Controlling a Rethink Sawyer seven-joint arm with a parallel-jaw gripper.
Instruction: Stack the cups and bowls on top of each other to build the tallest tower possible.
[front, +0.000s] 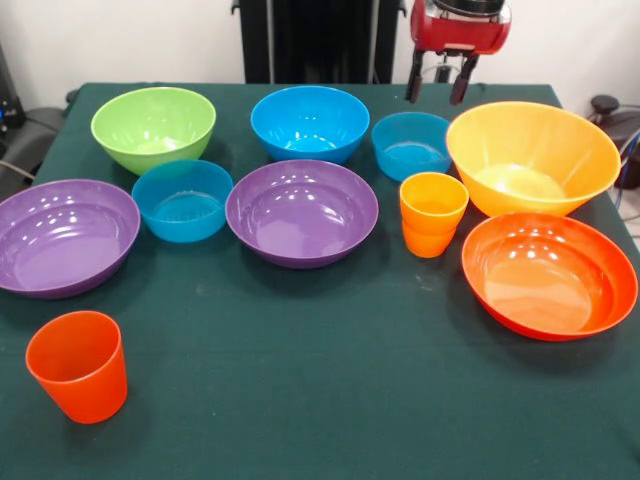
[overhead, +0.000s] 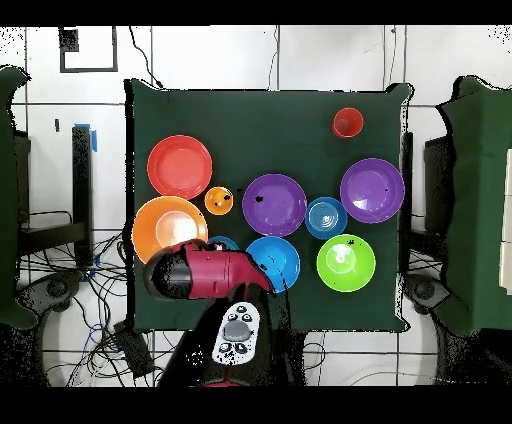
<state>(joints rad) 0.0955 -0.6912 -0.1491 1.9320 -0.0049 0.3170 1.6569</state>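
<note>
Two yellow-orange cups are stacked on the green-clothed table (front: 330, 400); the other bowls and cups stand apart, each upright and empty. From across the table the gripper (front: 438, 85) hangs above the far edge with its two dark fingers (front: 414, 80) spread and nothing between them; from overhead the red arm (overhead: 205, 273) covers them, and also hides most of one small translucent blue bowl (front: 411, 145), which shows there only as a sliver beside the large yellow-orange bowl (front: 532, 157); the overhead view alone shows a white button panel (overhead: 238, 335) on the arm, its markings too small to read.

The glossy lime green bowl (front: 153, 127), medium blue bowl (front: 309, 122) and the small blue one line the far side with the yellow-orange bowl; nearer stand two wide purple bowls (front: 62, 236) (front: 301, 211) with the second small translucent blue bowl (front: 182, 199) between them, just beside both; the two nested yellow-orange cups stand between the second purple bowl and the wide red-orange bowl (front: 549, 274); the red-orange cup (front: 79, 366) stands alone near the front corner, well apart from the rest; no writing shows on any cup or bowl.
</note>
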